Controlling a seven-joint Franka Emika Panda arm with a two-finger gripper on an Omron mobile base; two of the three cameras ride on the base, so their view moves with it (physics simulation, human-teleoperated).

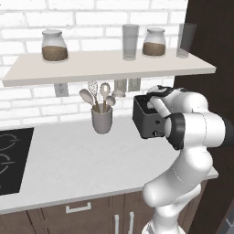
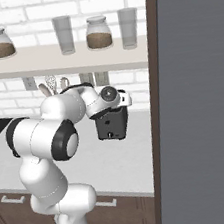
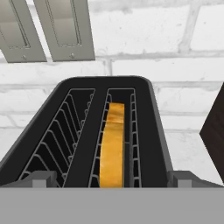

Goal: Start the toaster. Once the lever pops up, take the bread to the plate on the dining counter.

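Note:
The dark toaster (image 1: 145, 122) stands on the speckled worktop by the brick wall, just left of a dark panel. In the hand view I look down into its two slots (image 3: 87, 131). The bread (image 3: 113, 144), a slice with a yellow-brown crust, sits deep in the right slot; the left slot is empty. My gripper (image 3: 113, 181) hovers right above the toaster's near end, open, with the fingertips (image 3: 41, 178) spread narrower than the toaster body and holding nothing. From the right base view the hand (image 2: 109, 96) sits over the toaster (image 2: 113, 125). The plate and the dining counter are out of view.
A grey utensil cup (image 1: 102, 119) with spoons stands left of the toaster. A black hob (image 1: 11, 155) lies at the far left. A shelf (image 1: 109, 66) with jars and glasses hangs low overhead. A tall dark panel (image 2: 198, 97) closes off the right side.

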